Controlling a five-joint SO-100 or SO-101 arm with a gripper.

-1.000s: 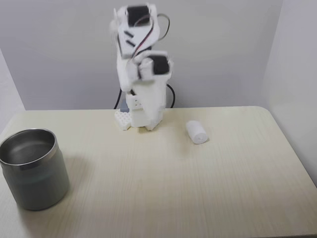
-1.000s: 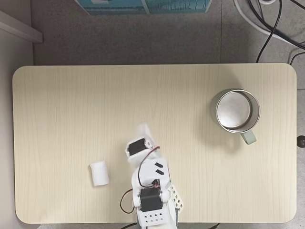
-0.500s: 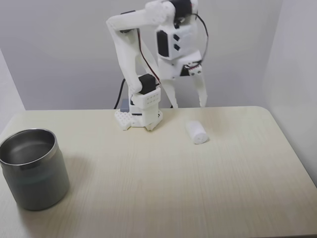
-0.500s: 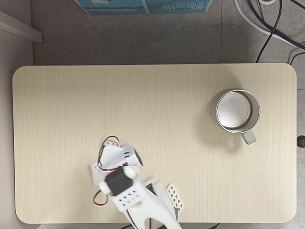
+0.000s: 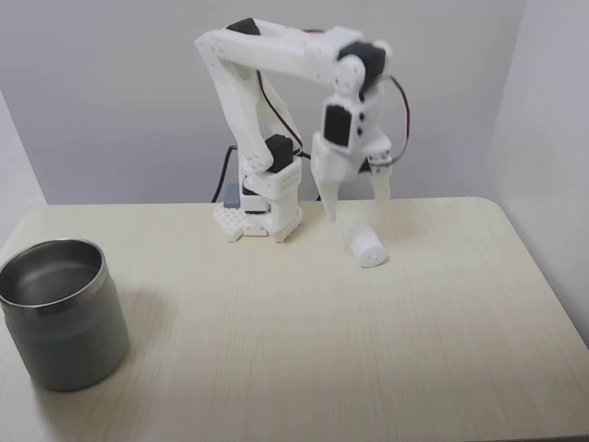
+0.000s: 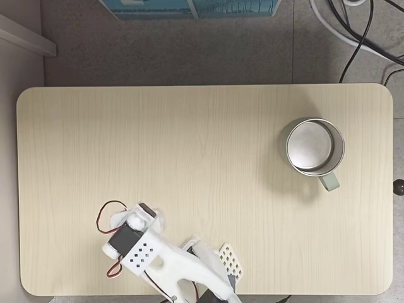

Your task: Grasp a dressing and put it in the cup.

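here the gripper hangs spread and empty over the dressing, which lies on the table just below it, a little nearer the camera. its long axis runs roughly toward the camera. the cup stands well apart at the left.

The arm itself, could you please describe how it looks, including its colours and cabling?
The arm is built of white plastic links with black servo motors at the joints. Thin red and black wires loop along it, and a thicker black cable runs behind its base. The pincer has two long, tapered white fingers. In the view from above, a white plate on the wrist carries a grid of small dark holes.
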